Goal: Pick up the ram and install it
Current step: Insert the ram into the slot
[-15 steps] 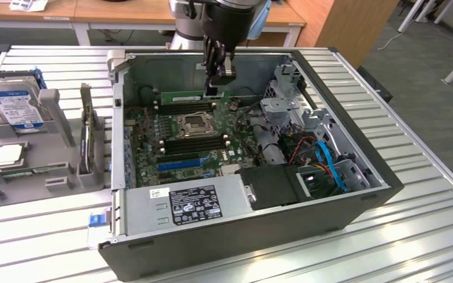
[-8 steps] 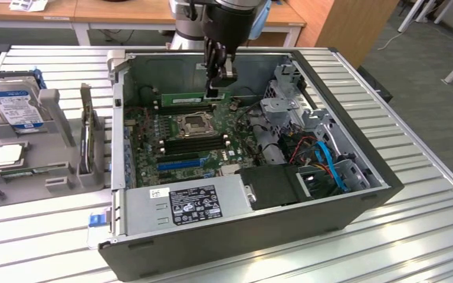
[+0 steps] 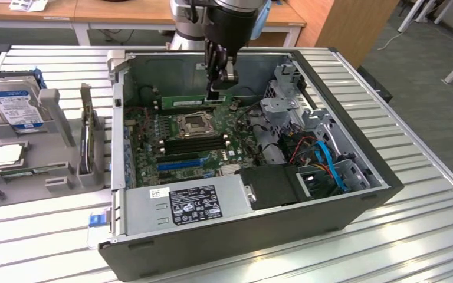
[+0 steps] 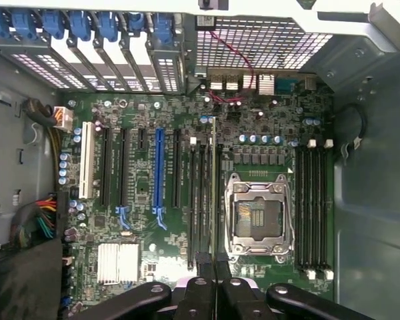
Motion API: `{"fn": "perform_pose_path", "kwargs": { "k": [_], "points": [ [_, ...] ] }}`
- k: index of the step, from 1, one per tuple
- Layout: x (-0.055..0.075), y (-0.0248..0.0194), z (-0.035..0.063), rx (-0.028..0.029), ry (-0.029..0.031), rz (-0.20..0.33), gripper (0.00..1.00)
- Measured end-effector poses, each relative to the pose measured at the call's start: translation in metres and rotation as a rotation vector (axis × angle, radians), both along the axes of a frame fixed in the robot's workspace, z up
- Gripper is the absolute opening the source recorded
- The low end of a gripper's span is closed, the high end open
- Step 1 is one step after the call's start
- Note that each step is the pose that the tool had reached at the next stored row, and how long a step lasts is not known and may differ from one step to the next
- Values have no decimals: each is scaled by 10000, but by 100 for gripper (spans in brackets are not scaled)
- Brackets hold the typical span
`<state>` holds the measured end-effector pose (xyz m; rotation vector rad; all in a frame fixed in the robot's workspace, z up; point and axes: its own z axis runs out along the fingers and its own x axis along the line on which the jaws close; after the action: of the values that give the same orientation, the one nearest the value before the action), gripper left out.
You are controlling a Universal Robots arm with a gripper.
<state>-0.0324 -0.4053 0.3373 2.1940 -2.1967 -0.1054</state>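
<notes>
Plainly, we see the open computer case (image 3: 289, 236) lying on the slatted table (image 3: 415, 236), with its motherboard (image 3: 151, 127) (image 4: 137, 187) facing up. At the exterior view's left, a grey holder (image 3: 53, 177) carries a hard drive (image 3: 12, 103). Reaching down into the case, the pincer (image 3: 217, 88) (image 4: 215, 267) is clenched almost fully, grasping the ram (image 3: 186, 101) (image 4: 215, 187) by its top edge. We see the ram as a green stick held on edge over the board, between the CPU socket (image 3: 193, 122) (image 4: 257, 213) and the black memory slots (image 4: 199, 200). Whether it touches a slot we cannot tell.
</notes>
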Motion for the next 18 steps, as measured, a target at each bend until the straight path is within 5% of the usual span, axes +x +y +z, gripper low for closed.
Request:
{"fn": "perform_pose_path", "kwargs": {
  "k": [10, 18],
  "points": [
    [-1, -16, -6, 3, -2, 0, 12],
    [-1, -16, -120, 44, -2, -1, 12]
  ]
}}
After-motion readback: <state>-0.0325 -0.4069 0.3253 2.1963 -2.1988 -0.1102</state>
